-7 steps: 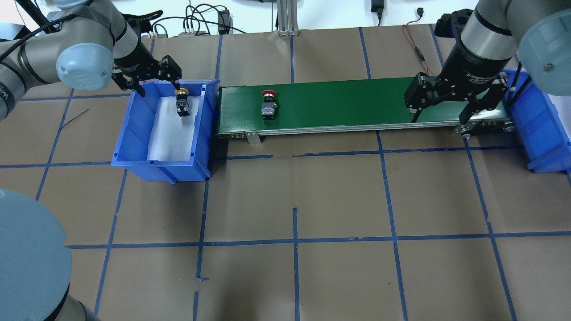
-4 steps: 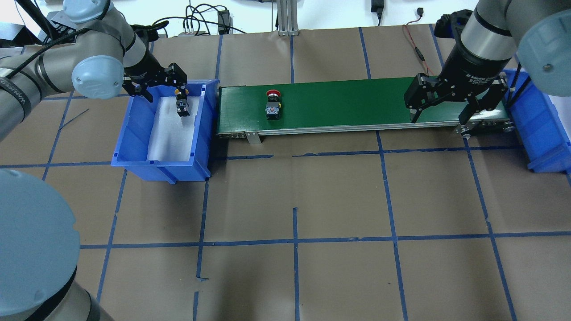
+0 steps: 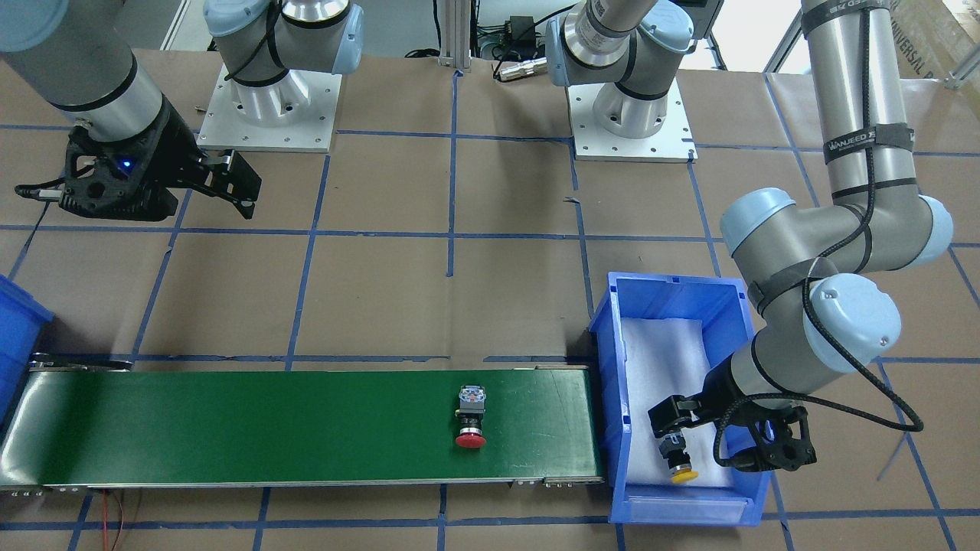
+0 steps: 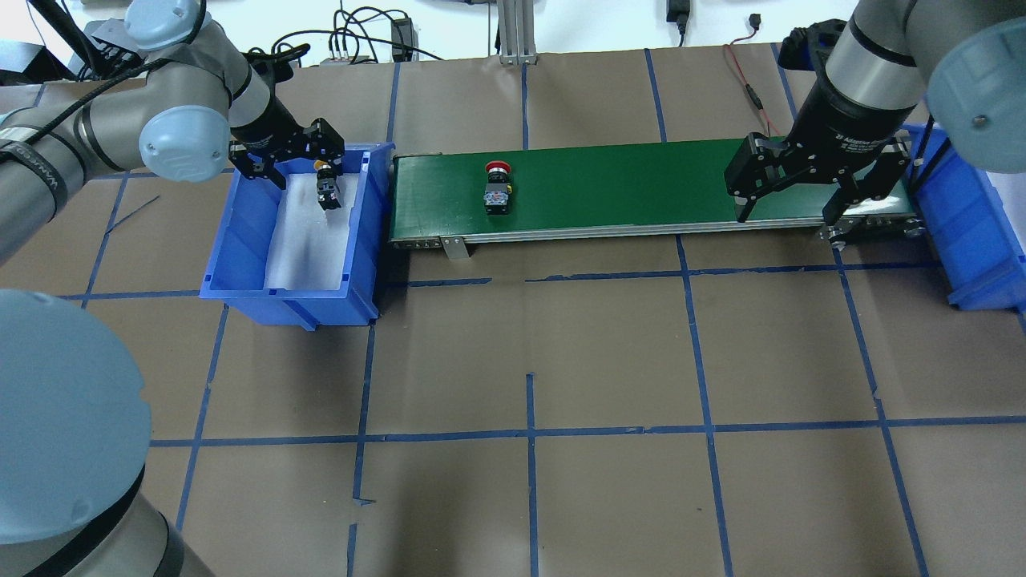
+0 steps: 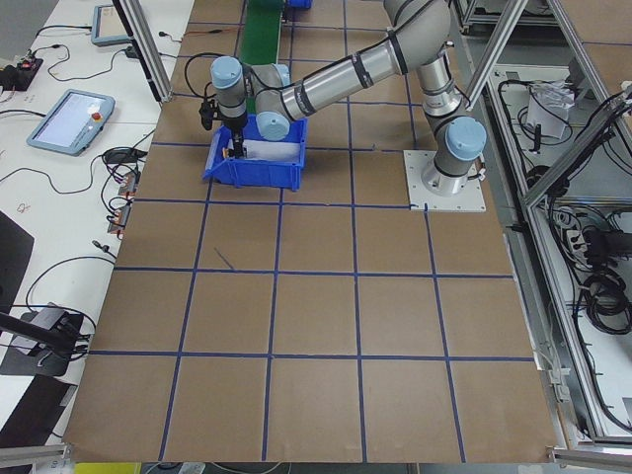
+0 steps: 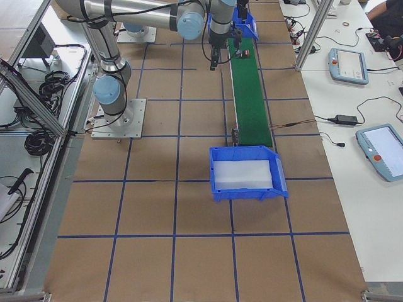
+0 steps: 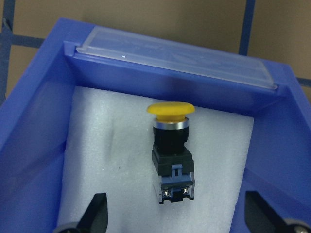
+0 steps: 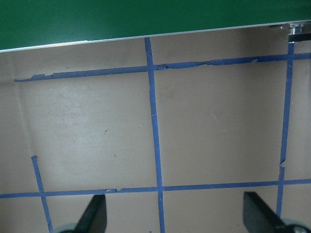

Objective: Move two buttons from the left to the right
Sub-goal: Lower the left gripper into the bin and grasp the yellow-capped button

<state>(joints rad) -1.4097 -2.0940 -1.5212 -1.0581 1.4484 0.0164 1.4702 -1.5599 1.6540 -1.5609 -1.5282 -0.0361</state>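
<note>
Over blue bin (image 4: 240, 240): wide-open left claw (image 4: 309, 172) above yellow button (image 7: 171, 145) on foam, touching nothing. Wide, empty right claw (image 4: 784, 216) at belt (image 4: 625, 188) end. Red button (image 4: 497, 188) on belt, farther right than before.

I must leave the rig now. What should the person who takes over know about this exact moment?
Left pincer: open, over the yellow button, not gripping it.
Right pincer: open, empty, hovers at the right end of the belt.
Yellow button lies in the left bin. Red button lies on the belt, near its left end.
Done: red button is out of the left bin.
Left: grasp yellow and place it on the belt; both must reach the right bin, which holds no button.
</note>
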